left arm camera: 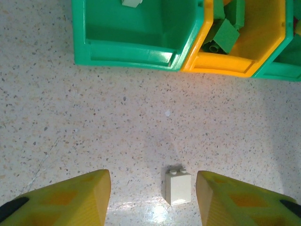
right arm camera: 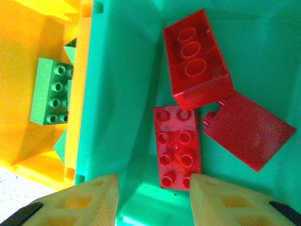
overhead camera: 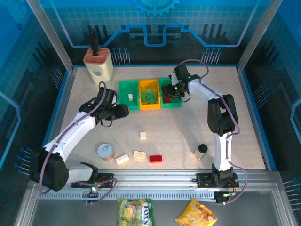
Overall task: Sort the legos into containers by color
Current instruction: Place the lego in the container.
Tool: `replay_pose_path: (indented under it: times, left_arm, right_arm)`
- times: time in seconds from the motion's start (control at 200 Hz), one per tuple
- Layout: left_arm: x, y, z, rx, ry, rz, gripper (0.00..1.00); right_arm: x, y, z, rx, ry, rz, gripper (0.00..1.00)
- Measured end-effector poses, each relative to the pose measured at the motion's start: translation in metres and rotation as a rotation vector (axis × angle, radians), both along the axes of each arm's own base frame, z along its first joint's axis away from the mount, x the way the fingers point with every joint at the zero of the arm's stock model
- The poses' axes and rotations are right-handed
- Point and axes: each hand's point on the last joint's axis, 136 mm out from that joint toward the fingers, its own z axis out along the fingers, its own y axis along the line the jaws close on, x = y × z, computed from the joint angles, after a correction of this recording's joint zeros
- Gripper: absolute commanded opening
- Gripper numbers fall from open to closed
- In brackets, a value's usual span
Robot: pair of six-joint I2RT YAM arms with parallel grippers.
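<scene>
We count three containers [overhead camera: 149, 107] joined in a row at the upper middle of the top view. The left-hand green bin [overhead camera: 124, 89] holds one cream brick [overhead camera: 130, 96]. The yellow bin [overhead camera: 144, 104] in the middle holds green bricks [overhead camera: 150, 95] that overlap too much for us to count. In the right wrist view, three red bricks [right arm camera: 178, 146] lie in the right-hand green bin [right arm camera: 122, 94]. The right gripper [right arm camera: 153, 188] hangs over them with its fingers spread and nothing between them. Lower on the table [overhead camera: 188, 127] we count four loose legos: three cream ones [overhead camera: 139, 154] and one red one [overhead camera: 155, 158]. In the left wrist view the left gripper [left arm camera: 153, 183] is spread wide, and a single cream lego [left arm camera: 178, 187] lies on the table between its fingers, just beside the frame's right-hand one. We also count one silver can [overhead camera: 106, 151], one black-capped cylinder [overhead camera: 201, 150], one knife block [overhead camera: 98, 63] at the upper left and two snack bags [overhead camera: 134, 212] at the bottom edge.
</scene>
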Motion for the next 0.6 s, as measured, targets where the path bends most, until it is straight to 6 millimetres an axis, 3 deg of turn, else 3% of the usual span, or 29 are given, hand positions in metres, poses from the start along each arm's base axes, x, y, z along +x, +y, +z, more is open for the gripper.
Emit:
replay_pose_path:
  times: [0.32, 0.6]
  left_arm:
    - [-0.015, -0.017, -0.01, -0.002, 0.042, -0.028, 0.52]
    - [-0.03, -0.047, -0.033, 0.032, 0.112, -0.07, 0.52]
  right_arm:
    - [-0.015, -0.005, 0.038, 0.021, -0.062, -0.001, 0.44]
    - [-0.043, -0.016, 0.05, 0.019, -0.07, -0.007, 0.45]
